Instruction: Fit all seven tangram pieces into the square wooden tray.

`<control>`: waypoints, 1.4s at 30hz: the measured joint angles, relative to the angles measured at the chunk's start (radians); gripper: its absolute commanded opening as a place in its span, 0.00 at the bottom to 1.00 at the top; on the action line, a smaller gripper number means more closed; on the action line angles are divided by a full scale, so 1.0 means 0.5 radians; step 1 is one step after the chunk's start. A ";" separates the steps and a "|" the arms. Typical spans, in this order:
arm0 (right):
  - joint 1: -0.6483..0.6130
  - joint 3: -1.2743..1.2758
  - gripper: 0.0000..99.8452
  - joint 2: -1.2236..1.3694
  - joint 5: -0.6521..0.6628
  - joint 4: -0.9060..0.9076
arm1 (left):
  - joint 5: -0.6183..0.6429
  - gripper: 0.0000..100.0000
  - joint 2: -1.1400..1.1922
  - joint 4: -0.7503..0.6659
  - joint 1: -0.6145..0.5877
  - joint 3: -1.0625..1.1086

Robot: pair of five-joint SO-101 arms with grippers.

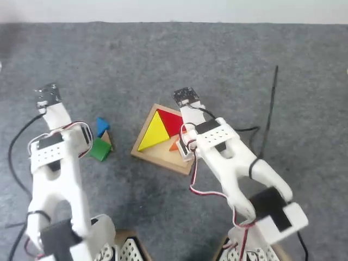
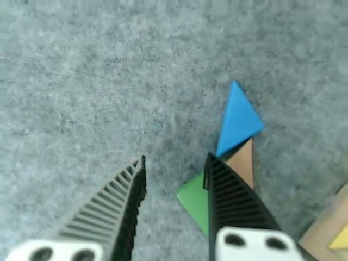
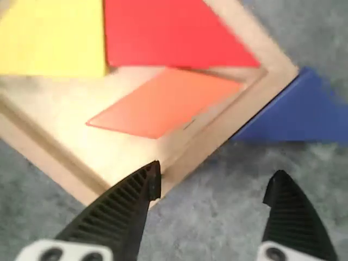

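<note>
Orange parallelogram piece [image 3: 163, 103] in square wooden tray [image 3: 65, 157], long axis roughly parallel to red triangle [image 3: 168, 32]. My right hand [image 3: 217, 169]: open, empty.

Grey flecked bench [image 1: 163, 54]; pale wood tray [image 1: 162, 157]; yellow triangle [image 1: 153, 136], red triangle [image 1: 172, 123], orange piece [image 3: 163, 100]; black ribbed fingers [image 2: 120, 205].

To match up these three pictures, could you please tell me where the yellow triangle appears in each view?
High view: the yellow triangle lies in the wooden tray, against the red triangle.
Left wrist view: the yellow triangle is a sliver at the picture's edge, in the wooden tray, past the green piece.
Right wrist view: the yellow triangle sits beside the red triangle, near the orange piece.
Shared landmark: the wooden tray.
</note>
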 measured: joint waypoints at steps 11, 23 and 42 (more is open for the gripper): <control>-0.003 -0.086 0.31 0.199 0.175 -0.015 | 0.000 0.17 0.117 -0.009 0.000 -0.064; 0.430 -0.095 0.31 0.203 0.859 0.043 | 0.000 0.17 0.117 -0.009 0.000 -0.064; 0.362 -0.077 0.31 -0.064 0.660 0.025 | 0.000 0.17 0.117 -0.009 0.000 -0.064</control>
